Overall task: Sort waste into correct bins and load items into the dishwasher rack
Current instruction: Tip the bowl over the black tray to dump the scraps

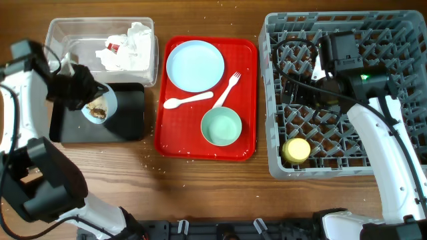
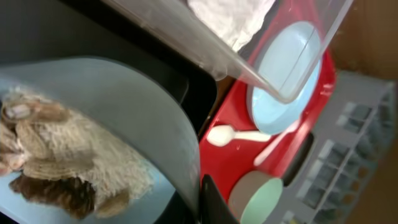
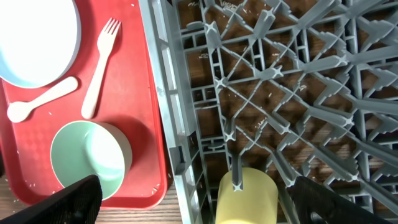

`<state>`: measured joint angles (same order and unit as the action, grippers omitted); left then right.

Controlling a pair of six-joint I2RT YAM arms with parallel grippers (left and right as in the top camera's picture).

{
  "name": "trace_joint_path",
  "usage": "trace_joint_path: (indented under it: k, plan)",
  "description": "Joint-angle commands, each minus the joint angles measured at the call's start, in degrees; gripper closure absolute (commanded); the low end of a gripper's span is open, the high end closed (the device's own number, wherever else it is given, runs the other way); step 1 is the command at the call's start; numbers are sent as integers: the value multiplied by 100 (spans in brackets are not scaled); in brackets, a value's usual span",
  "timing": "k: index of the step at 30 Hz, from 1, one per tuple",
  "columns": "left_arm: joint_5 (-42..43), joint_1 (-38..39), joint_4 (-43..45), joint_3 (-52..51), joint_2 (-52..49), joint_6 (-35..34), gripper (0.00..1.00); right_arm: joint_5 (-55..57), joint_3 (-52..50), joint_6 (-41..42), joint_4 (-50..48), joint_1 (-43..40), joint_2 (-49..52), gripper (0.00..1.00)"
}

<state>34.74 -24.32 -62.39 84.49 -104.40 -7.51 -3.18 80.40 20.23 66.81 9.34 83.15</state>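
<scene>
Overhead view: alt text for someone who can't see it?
The left gripper holds a pale blue-green bowl of brown food scraps over a black tray, beside a clear plastic tub of crumpled white napkins. A red tray carries a pale blue round plate, white plastic spoon and fork, and another bowl; a small yellow cup sits in the grey rack.

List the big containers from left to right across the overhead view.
From the left: shallow black rectangular tray → flat red serving tray → large grey plastic dishwasher rack. The clear plastic rectangular tub spans the same stretch as the black tray, so it is left out.
</scene>
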Motion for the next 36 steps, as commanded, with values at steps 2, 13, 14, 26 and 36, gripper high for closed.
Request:
trace_joint_path:
  k: [2,13,14,26,36]
  plan:
    - [1878,-435,584,-680,-39,136,96,-28,85,-74,28,24,-11,0]
    - [3788,-496,1091,-929,-42,411,96,-28,85,-70,31,24,-11,0]
    - [3790,-496,1054,-929,-42,411,96,-28,87,-70,33,24,-11,0]
    - [5152,-1397,949,-929,-42,256,96,-28,85,-74,13,24,-11,1]
    - [5560,-1550,1060,-929,-42,-341,96,-28,85,-74,7,24,-11,0]
